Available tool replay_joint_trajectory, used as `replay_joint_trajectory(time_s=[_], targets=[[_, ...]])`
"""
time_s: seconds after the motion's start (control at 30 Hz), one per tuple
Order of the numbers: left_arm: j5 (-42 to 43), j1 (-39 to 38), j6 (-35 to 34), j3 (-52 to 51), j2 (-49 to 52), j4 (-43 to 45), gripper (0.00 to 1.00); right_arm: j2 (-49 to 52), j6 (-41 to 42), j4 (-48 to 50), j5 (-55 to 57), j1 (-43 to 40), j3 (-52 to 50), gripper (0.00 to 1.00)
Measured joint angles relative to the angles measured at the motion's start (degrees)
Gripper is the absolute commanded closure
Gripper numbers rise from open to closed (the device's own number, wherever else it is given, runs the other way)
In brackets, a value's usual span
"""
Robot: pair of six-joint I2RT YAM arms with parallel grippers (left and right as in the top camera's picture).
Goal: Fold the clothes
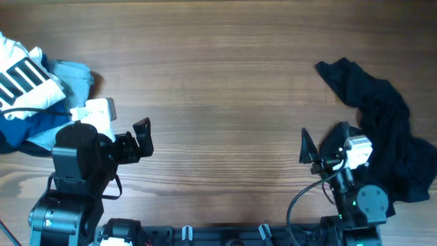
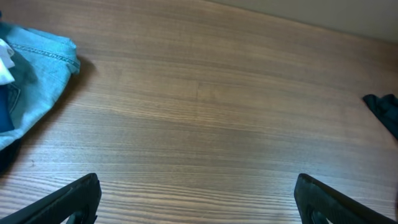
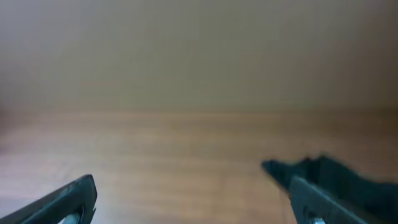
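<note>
White shirt (image 1: pixel 19 76) lay bunched at the bench's (image 1: pixel 218 68) left edge, well apart from left fingers (image 1: pixel 142 127) and right fingers (image 1: pixel 305 146), both pairs spread wide, empty.

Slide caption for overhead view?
Left gripper and right gripper open, empty; white barred shirt heaped far left, black garment crumpled right.

Shirt (image 1: pixel 20 76) far left on table (image 1: pixel 218 82), garment (image 1: pixel 386 133) far right

**Even light above, haze at the right wrist**

We found the overhead view bright and even, the table (image 1: pixel 225 89) grain crisp and the shadows soft. The white shirt (image 1: pixel 48 92) at the left edge neared glare. The left wrist view was sharp but dimmer along its bottom. The right wrist view was blurred throughout, with the dark cloth (image 3: pixel 348 180) at lower right smeared.
</note>
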Motion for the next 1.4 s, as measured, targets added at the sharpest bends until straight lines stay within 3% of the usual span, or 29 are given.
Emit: replay_joint_trajectory(time_s=[0.1,0.23,0.5,1.2,1.4], targets=[[-0.02,0.00,0.00,0.00,-0.04,0.02,0.00,-0.55,-2.25,10.32,-0.37,-0.44,-5.92,0.00],[-0.02,0.00,0.00,0.00,-0.04,0.02,0.00,-0.68,-10.14,7.13,-1.84,-1.70,-7.54,0.00],[-0.02,0.00,0.00,0.00,-0.04,0.02,0.00,-0.68,-5.64,7.06,-2.10,-4.50,-7.54,0.00],[-0.02,0.00,0.00,0.00,-0.24,0.02,0.00,-0.68,-5.44,7.06,-2.10,-4.68,-7.54,0.00],[-0.46,3.48,0.00,-4.35,-10.14,-3.26,0.00,-0.74,-5.44,7.13,-2.10,-4.72,-7.56,0.00]])
